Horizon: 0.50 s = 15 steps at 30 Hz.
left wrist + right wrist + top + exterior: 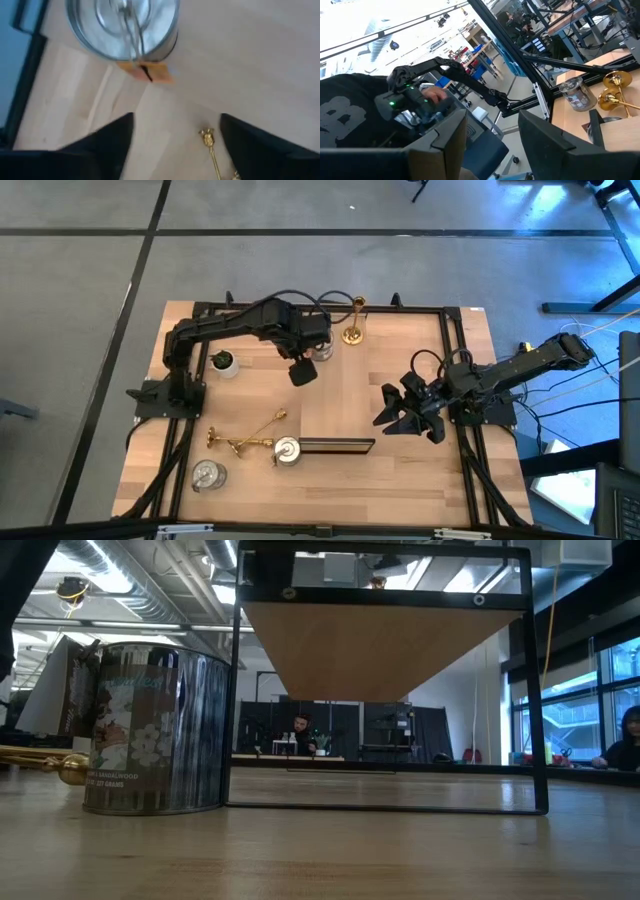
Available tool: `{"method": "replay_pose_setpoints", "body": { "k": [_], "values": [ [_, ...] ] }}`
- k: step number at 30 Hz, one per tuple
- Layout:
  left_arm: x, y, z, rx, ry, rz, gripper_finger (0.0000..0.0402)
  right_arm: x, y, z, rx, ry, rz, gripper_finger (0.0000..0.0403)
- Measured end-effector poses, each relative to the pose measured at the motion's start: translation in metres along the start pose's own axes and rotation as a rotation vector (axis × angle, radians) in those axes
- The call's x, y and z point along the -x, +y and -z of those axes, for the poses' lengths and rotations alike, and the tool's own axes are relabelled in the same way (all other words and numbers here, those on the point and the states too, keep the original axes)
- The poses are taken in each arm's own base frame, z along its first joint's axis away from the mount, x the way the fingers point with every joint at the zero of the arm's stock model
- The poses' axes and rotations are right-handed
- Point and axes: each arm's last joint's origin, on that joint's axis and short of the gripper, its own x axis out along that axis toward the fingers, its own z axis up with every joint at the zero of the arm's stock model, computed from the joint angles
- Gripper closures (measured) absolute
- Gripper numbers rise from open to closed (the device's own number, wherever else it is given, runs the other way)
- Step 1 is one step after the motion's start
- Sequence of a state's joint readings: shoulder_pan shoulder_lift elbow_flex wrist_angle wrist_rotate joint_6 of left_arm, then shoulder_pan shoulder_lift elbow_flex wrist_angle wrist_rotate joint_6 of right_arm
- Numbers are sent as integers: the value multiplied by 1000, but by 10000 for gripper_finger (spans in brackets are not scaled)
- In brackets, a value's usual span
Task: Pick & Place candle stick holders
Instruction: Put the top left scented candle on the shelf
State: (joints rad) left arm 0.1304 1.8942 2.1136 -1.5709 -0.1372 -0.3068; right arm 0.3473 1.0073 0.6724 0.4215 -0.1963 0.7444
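Pale wood tabletop [400, 470], black rails around it. Left gripper [303, 370] hangs with fingers spread wide above a silvery cup [321, 350] — beside it one gold stick [354, 320] stands upright. Two gold sticks [250, 435] lie near the front, by two more silvery cups [286, 451] and the wooden board [335, 446]. Right gripper [405, 412] waits, fingers apart — empty.

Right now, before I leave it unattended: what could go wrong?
The open left gripper hangs by a silvery cup; a nudge could knock it into the upright gold stick nearby. The two fallen gold sticks lie touching, so grasping one may drag the other. The right gripper waits on the right of the table.
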Motion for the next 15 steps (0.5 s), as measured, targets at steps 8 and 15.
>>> {"method": "replay_pose_setpoints", "body": {
  "k": [8,15],
  "values": [
    [-22,17,-13,5,-69,-1,387,0,0,0,1,1,0,222],
    [-5,35,-20,73,-201,81,400,-1,2,3,-1,20,-15,222]
  ]
}}
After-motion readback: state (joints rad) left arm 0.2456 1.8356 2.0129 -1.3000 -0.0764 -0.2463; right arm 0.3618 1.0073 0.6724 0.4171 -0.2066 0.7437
